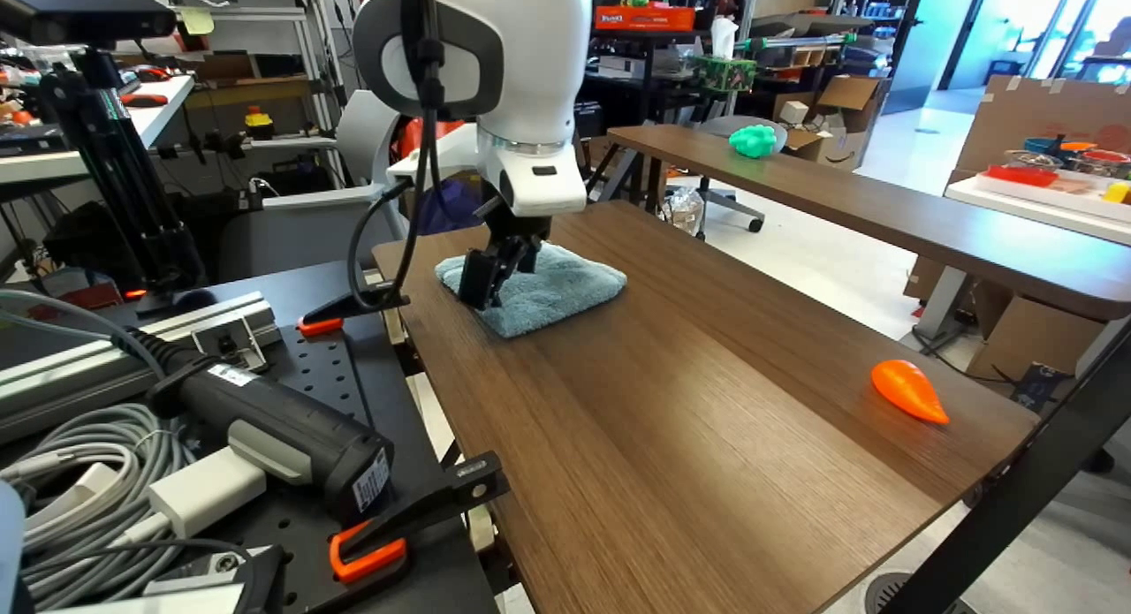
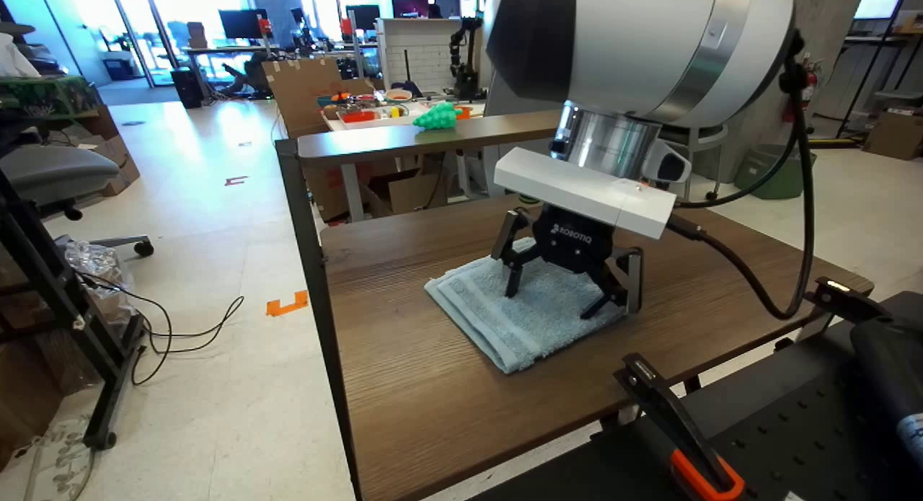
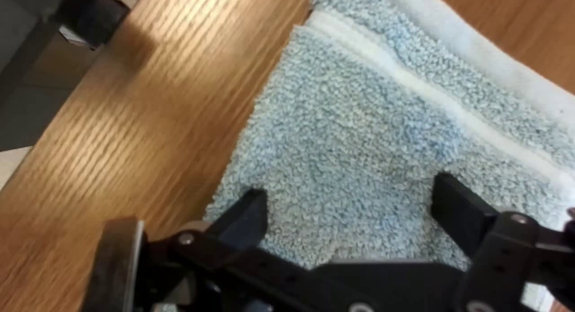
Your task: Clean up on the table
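Here — table point(image 1: 671, 420) below the gripper point(image 2: 551, 304), towel point(image 1: 561, 289) between.

In the wrist view, a folded, light blue-grey terry towel point(image 3: 350, 123) with smooth pale bands lies on a brown wood-grain table top point(image 3: 112, 137) that catches a bright sheen on the left. A black two-fingered gripper point(image 3: 351, 193) with round screw heads fills the bottom, its fingers well apart, both tips over the towel; whether they touch it cannot be told. At the upper left, a blurred black block-shaped thing point(image 3: 92, 15) shows at the table top's edge.
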Controlling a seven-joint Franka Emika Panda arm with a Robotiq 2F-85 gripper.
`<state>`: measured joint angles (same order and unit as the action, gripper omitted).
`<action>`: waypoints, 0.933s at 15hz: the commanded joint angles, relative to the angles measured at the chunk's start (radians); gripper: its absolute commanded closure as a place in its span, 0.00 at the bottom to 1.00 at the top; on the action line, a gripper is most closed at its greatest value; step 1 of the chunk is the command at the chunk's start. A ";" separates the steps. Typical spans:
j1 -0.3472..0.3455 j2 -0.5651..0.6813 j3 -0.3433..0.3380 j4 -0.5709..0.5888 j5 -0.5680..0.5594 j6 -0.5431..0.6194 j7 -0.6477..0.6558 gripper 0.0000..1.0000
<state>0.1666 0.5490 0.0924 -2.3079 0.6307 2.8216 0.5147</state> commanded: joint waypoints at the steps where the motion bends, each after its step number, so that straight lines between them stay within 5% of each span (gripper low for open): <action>1: 0.003 0.057 -0.105 0.080 -0.077 -0.085 0.092 0.00; 7: -0.009 0.122 -0.176 0.183 -0.182 -0.186 0.275 0.00; 13: -0.027 0.090 -0.151 0.154 -0.179 -0.160 0.265 0.00; 14: 0.012 0.091 -0.185 0.138 -0.215 -0.144 0.301 0.00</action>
<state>0.1604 0.6399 -0.0761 -2.1538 0.4770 2.6585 0.7625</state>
